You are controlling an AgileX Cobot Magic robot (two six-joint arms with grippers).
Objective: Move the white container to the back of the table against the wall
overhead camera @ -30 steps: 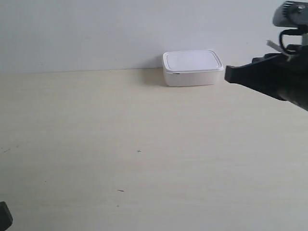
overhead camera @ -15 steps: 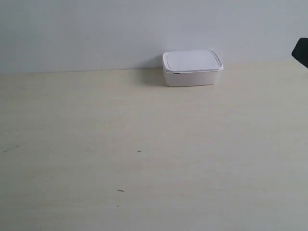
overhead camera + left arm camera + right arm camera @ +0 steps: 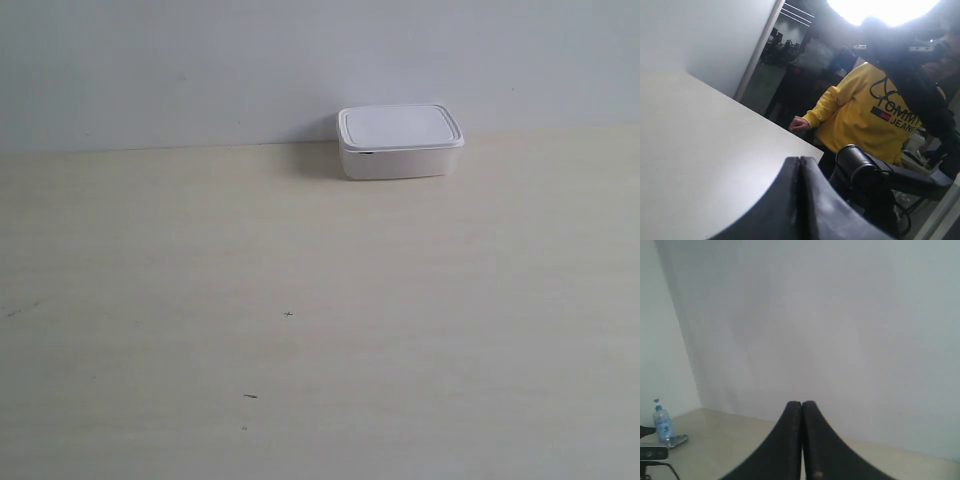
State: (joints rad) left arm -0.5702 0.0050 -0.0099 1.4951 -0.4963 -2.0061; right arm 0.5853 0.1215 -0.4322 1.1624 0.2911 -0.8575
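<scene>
The white container stands lidded at the back of the table, its far side touching the wall. Neither arm shows in the exterior view. My left gripper is shut with nothing in it, raised above the table and facing the room. My right gripper is also shut and empty, pointing at the wall above the table. The container is out of both wrist views.
A person in a yellow sweatshirt stands past the table's edge, with a black camera on a stand nearby. A small blue bottle and another camera sit by the side wall.
The arm at the exterior view's right, which reached in next to the container a second ago, has drawn back out of the view. The container has stayed put.
</scene>
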